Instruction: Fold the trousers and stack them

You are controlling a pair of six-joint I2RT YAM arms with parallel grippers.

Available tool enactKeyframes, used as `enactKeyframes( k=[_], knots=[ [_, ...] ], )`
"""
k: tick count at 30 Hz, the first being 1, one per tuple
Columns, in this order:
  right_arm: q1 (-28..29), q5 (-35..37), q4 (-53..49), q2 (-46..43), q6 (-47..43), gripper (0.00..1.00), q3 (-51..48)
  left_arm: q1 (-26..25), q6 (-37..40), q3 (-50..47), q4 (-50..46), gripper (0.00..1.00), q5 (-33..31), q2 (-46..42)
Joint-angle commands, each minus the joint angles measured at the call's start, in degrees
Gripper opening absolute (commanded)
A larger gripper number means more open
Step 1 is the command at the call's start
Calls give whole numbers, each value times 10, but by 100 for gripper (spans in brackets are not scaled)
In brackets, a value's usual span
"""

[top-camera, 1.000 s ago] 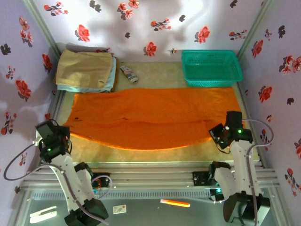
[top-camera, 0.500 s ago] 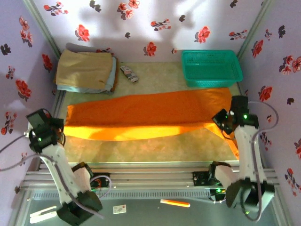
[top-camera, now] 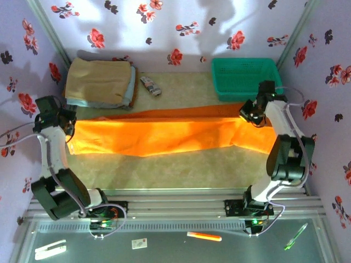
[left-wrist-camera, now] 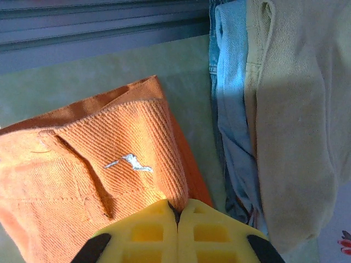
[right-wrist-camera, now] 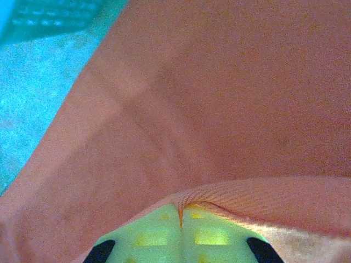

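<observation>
within the left gripper (left-wrist-camera: pixel 176 212), trousers (left-wrist-camera: pixel 104 164) pinched.

The left gripper (top-camera: pixel 69 130) was clamped shut on the left end of the trousers (top-camera: pixel 164 136), its arm folded up steeply beside that end. The right gripper (top-camera: pixel 248 113) pinched their far right edge, jaws closed, arm stretched forward across that end.

Trousers (top-camera: pixel 164 134) before basket (top-camera: pixel 247 79), perhaps touching
</observation>
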Motion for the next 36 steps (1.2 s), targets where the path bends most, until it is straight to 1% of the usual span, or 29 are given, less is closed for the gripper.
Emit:
enactKeyframes(
  k=[1, 5, 9, 14, 21, 26, 28, 29, 30, 32, 33, 34, 35, 36],
  knots=[
    [-8, 57, -6, 64, -45, 0, 88, 4, 3, 36, 81, 0, -88, 29],
    [-1, 24, -21, 144, -55, 0, 163, -3, -4, 34, 92, 0, -98, 65],
    [6, 31, -32, 196, -54, 0, 219, -5, -9, 40, 108, 0, -104, 104],
    [18, 37, -45, 256, -62, 0, 270, -18, 6, 80, 110, 0, -116, 165],
    [13, 56, -46, 292, -66, 0, 302, -24, 36, 126, 109, 0, -135, 217],
    [15, 59, -47, 318, -63, 0, 321, -40, 58, 152, 98, 0, -137, 253],
    [20, 56, -48, 320, -65, 0, 322, -44, 59, 141, 108, 17, -135, 254],
    [23, 57, -50, 320, -67, 0, 323, -45, 62, 136, 116, 28, -130, 254],
    [26, 59, -51, 318, -67, 3, 323, -46, 62, 132, 117, 35, -129, 253],
    [30, 64, -49, 310, -65, 7, 321, -47, 66, 122, 132, 44, -119, 249],
    [31, 64, -48, 306, -61, 16, 320, -47, 66, 121, 128, 51, -117, 245],
    [32, 66, -50, 301, -58, 30, 319, -47, 68, 118, 127, 61, -108, 237],
    [33, 69, -51, 295, -56, 37, 317, -48, 68, 113, 129, 67, -97, 226],
    [35, 69, -49, 284, -55, 39, 312, -50, 65, 102, 130, 72, -88, 209]
  ],
)
